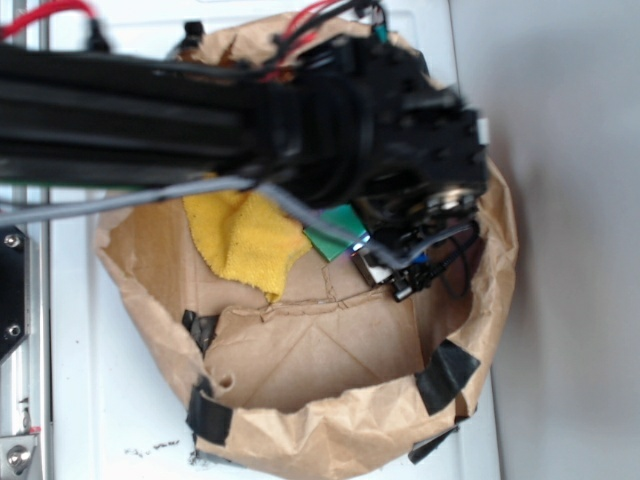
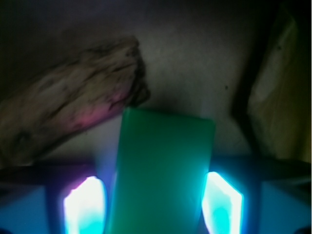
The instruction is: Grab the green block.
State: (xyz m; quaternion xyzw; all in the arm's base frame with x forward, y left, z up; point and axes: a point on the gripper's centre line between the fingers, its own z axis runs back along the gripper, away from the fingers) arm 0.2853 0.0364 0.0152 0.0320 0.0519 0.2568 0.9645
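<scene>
brown paper bag (image 1: 300,400) walls everything in; inside, the green block (image 2: 161,170) lies between the gripper (image 2: 153,204) fingers, spread just beside its sides, seemingly not yet clamped, bark (image 2: 68,117) touching its corner.

A plain bright green flat block (image 2: 161,170) lies beside a rough brown, dark-streaked bark chunk (image 2: 68,117) and a yellow cloth (image 1: 245,235).

green block (image 2: 161,170) cut off below, arm-hidden outside
</scene>
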